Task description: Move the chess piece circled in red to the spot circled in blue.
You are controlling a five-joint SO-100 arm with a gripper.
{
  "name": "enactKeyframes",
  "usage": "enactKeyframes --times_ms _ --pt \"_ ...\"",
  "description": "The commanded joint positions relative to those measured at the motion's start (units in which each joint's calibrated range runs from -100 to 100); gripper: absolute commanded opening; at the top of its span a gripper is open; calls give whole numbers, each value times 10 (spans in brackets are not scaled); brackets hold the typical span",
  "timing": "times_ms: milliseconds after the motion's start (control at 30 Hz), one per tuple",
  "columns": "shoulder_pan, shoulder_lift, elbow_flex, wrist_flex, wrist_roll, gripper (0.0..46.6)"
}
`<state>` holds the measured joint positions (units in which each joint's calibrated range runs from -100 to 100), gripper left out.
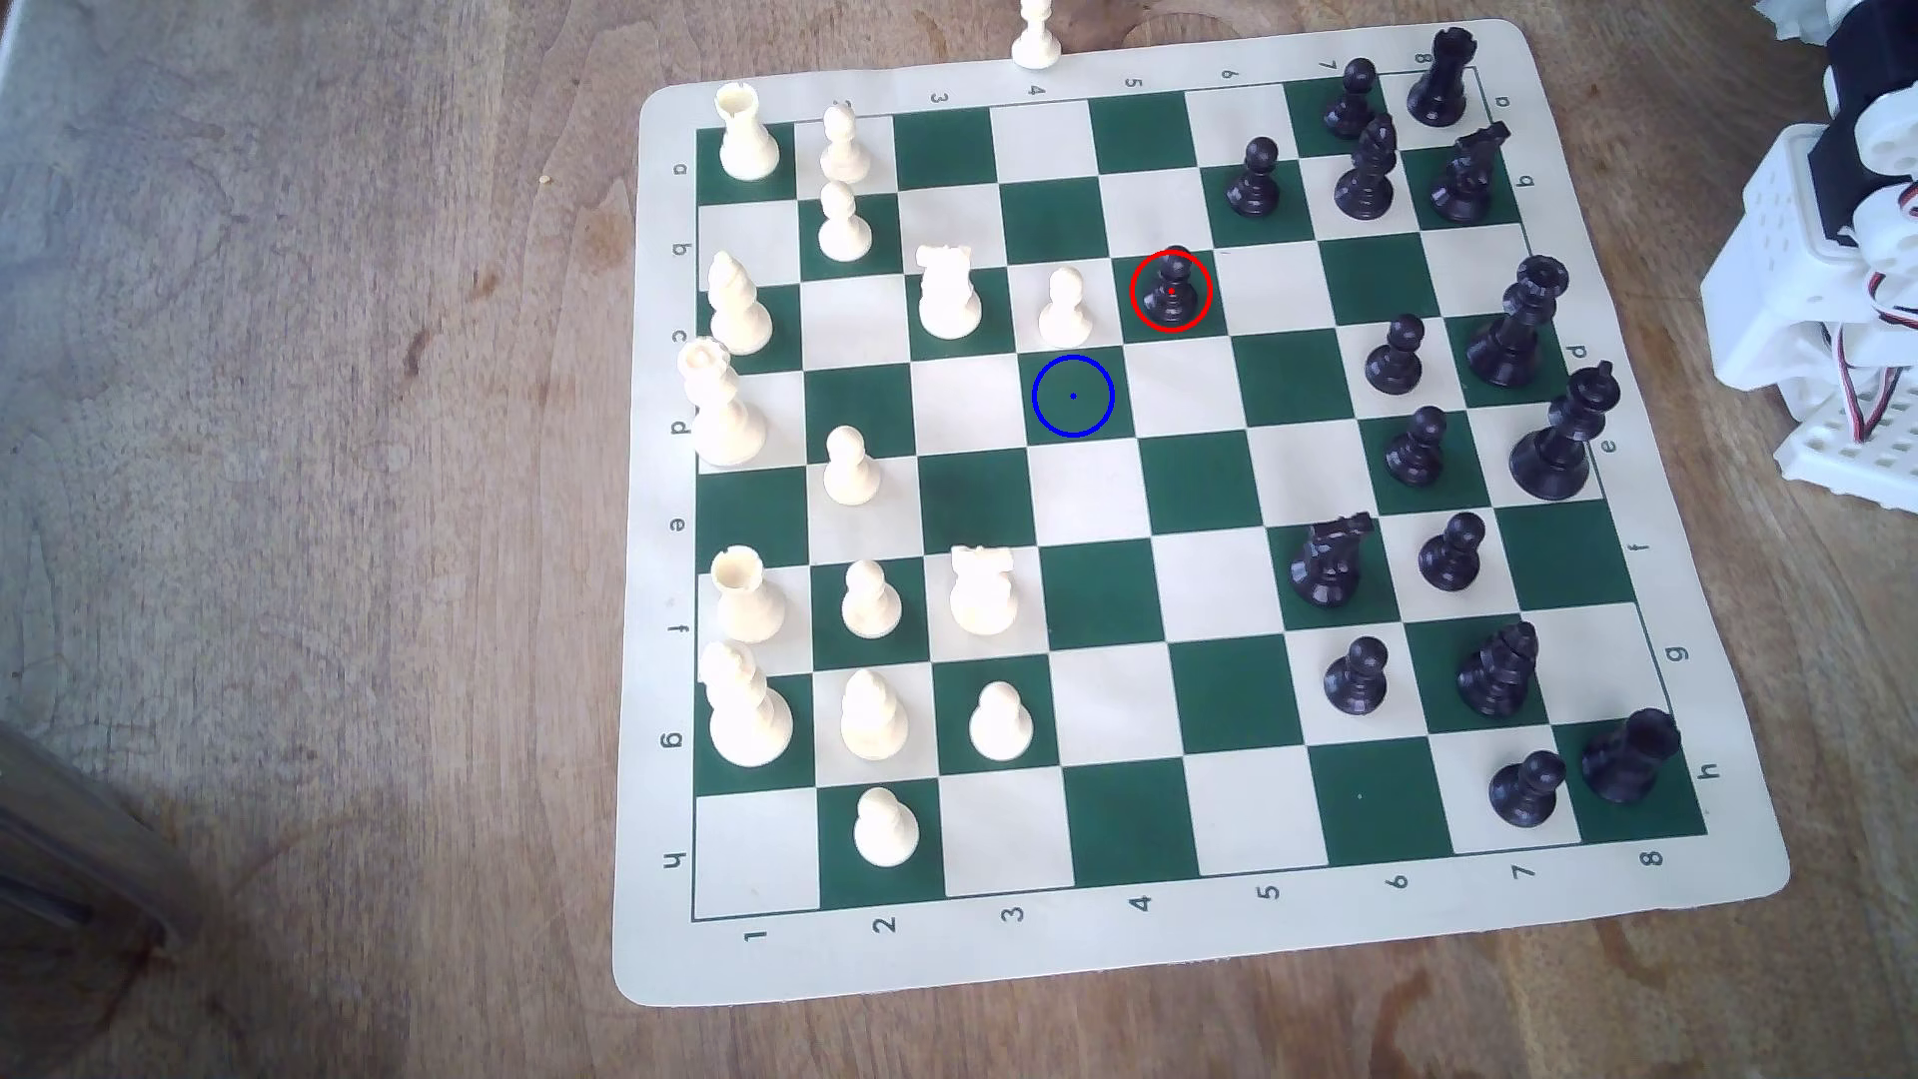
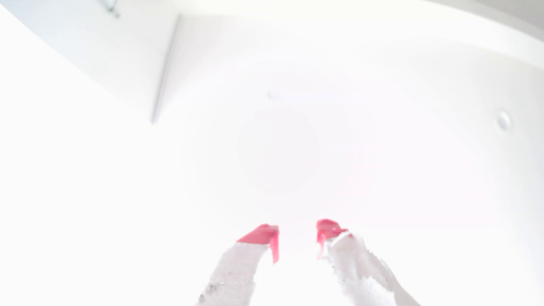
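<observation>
The black pawn [image 1: 1172, 291] with the red ring around it stands upright on a dark green square in the board's upper middle. One square down and to the exterior view's left lies the blue-ringed spot [image 1: 1073, 395], a bare dark green square with a blue dot. A cream pawn [image 1: 1064, 308] stands right beside the black pawn, just above the spot. In the wrist view my gripper [image 2: 297, 232] is open, its two white-wrapped fingers tipped in pink [image 2: 262, 234] with nothing between them, facing a washed-out white ceiling. The arm's white body [image 1: 1827, 291] rests off the board's right edge.
The green and cream chess mat [image 1: 664, 965] lies on a wooden table. Cream pieces crowd the exterior view's left columns, black pieces the right columns. A cream knight [image 1: 947, 294] stands two squares left of the black pawn. One cream piece [image 1: 1036, 36] stands off the mat at the top.
</observation>
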<state>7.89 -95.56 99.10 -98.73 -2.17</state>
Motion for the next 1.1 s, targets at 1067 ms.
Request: enactKeyframes --times_ms 1067 --pt "3 0 -54 1101 73 57"
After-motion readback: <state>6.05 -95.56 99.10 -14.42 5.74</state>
